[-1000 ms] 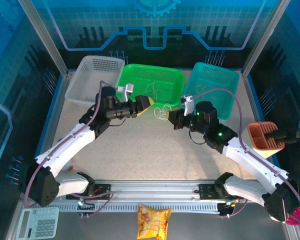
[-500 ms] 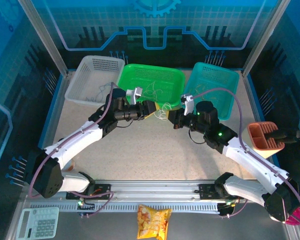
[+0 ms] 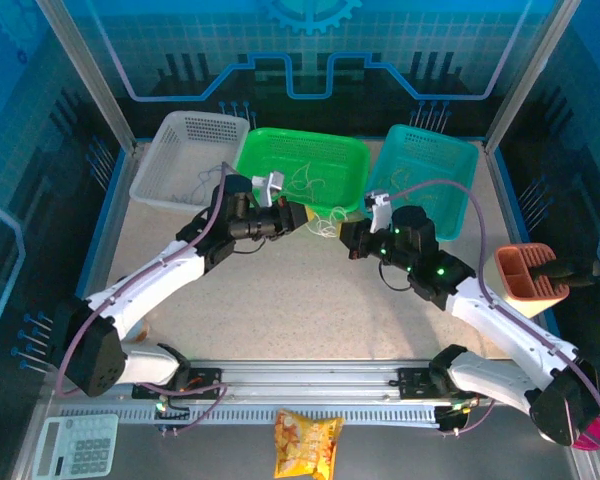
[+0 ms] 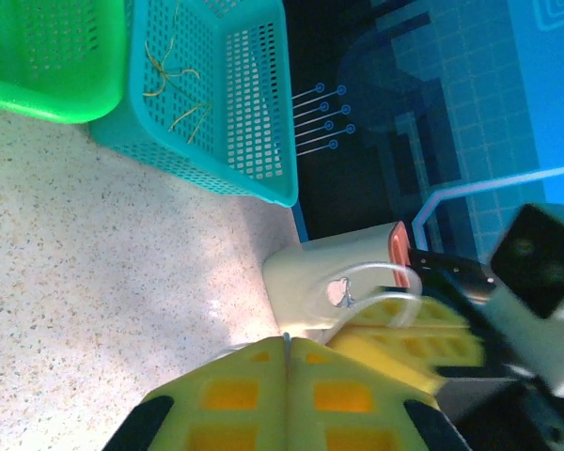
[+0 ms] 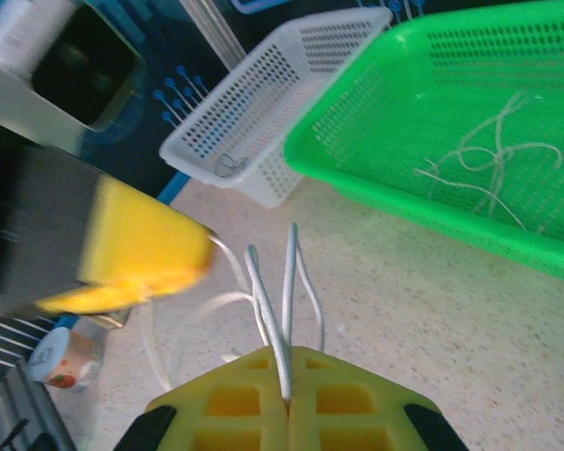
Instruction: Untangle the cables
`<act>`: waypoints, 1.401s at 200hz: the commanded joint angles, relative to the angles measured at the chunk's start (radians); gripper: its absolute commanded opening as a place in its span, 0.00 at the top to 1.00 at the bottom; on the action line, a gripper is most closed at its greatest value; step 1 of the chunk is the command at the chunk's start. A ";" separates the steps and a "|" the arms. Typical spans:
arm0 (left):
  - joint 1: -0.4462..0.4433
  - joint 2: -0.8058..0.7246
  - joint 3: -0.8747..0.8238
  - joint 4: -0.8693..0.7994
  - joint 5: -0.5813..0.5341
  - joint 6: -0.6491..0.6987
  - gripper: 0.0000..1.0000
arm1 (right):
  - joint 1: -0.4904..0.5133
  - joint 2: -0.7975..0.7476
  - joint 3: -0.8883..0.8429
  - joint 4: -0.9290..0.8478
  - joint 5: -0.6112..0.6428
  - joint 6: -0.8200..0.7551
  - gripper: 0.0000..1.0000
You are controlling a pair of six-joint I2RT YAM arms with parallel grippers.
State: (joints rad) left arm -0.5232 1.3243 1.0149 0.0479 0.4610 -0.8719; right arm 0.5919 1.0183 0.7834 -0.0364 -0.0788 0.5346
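Observation:
A small clump of white and blue-grey cables [image 3: 326,219] hangs high above the table in front of the green basket [image 3: 302,137], stretched between my two grippers. My left gripper [image 3: 299,216] is shut at the clump's left side; a thin strand sits in the seam of its jaws [image 4: 287,342], and a white loop [image 4: 381,282] runs off to the right. My right gripper [image 3: 346,236] is shut on blue-grey and white strands [image 5: 288,282] that rise from its closed jaws [image 5: 288,402]. The left gripper's yellow finger [image 5: 141,254] holds the other end of a white strand.
The green basket [image 5: 357,132] holds several loose white wires [image 5: 489,160]. The teal basket [image 4: 254,122] contains yellowish wires [image 4: 169,70]. The white basket [image 3: 180,140] stands at the back left. An orange holder [image 3: 530,272] sits at the right edge, with a snack bag [image 3: 307,445] and a calculator [image 3: 75,445] near the front.
My left gripper moved right to the clump in front of the green basket and closed on it. The right gripper stayed shut on the cables and barely shifted.

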 commanded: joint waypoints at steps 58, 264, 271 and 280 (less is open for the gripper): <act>-0.008 -0.165 0.103 0.026 -0.068 0.082 1.00 | -0.058 0.076 -0.131 0.002 0.085 0.086 1.00; -0.005 -0.223 0.166 0.210 -0.108 0.122 1.00 | -0.065 0.142 -0.238 0.066 0.031 0.139 1.00; -0.006 -0.222 0.155 0.219 -0.103 0.120 1.00 | -0.063 0.136 -0.232 0.067 0.023 0.134 1.00; -0.005 -0.224 0.140 0.236 -0.098 0.117 1.00 | -0.061 0.128 -0.222 0.069 0.006 0.125 0.98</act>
State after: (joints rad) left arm -0.5266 1.1156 1.1381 0.1593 0.3450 -0.7597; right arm 0.5339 1.1500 0.5682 0.0578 -0.0387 0.6586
